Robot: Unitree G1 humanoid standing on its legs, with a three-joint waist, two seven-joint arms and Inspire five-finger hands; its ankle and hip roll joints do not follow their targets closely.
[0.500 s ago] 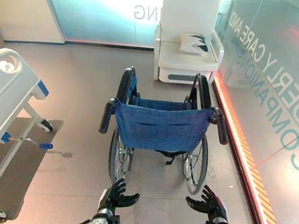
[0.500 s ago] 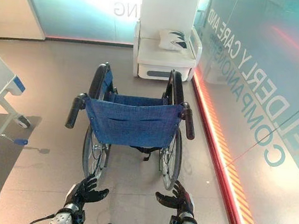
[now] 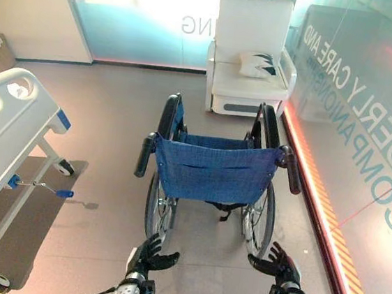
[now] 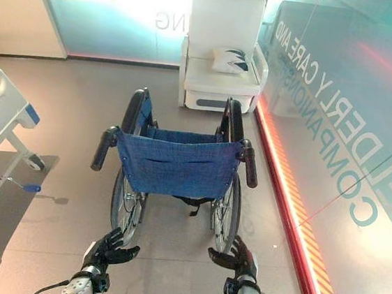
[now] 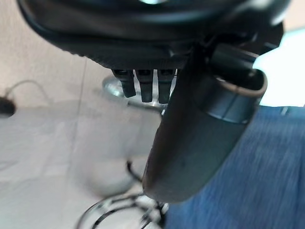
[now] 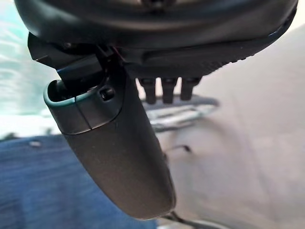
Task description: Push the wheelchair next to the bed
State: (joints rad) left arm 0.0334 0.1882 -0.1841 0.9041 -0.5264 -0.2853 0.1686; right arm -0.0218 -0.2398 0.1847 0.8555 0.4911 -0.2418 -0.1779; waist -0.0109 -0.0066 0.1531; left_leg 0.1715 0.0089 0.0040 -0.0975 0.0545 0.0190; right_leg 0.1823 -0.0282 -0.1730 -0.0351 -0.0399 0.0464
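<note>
left hand (image 3: 151, 255), right hand (image 3: 276, 262): open, empty, bottom centre | risk: uneven push could swing wheelchair (image 3: 214, 170) into glass wall (image 3: 369, 102) at right, not toward bed (image 3: 12, 124) at left

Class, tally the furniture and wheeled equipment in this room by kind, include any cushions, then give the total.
wheelchair: 1
bed: 1
armchair: 1
cushion: 1
Total: 4
</note>
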